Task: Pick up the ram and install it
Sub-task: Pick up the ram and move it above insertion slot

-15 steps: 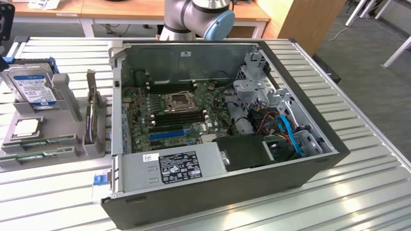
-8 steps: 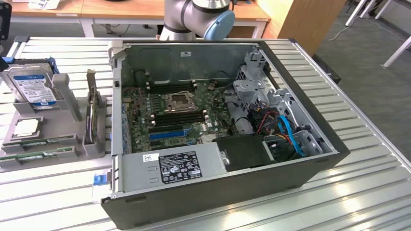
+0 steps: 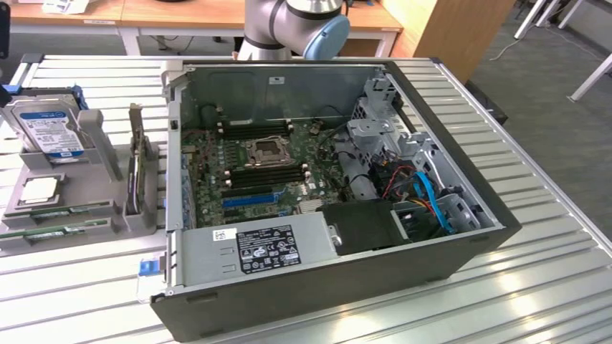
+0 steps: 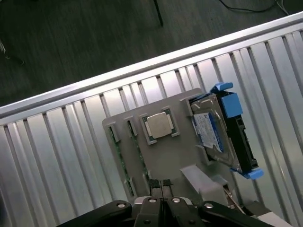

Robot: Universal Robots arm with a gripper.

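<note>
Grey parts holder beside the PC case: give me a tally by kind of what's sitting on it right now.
ram sticks: 2
hard drive: 1
processor chip: 1
expansion card: 1
Total: 5

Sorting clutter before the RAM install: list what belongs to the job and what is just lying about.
For the job:
- two ram sticks, lying in the grey holder
- open computer case with its motherboard
- end effector, shut, above the holder

Lying about:
- hard drive
- processor chip
- expansion card
</note>
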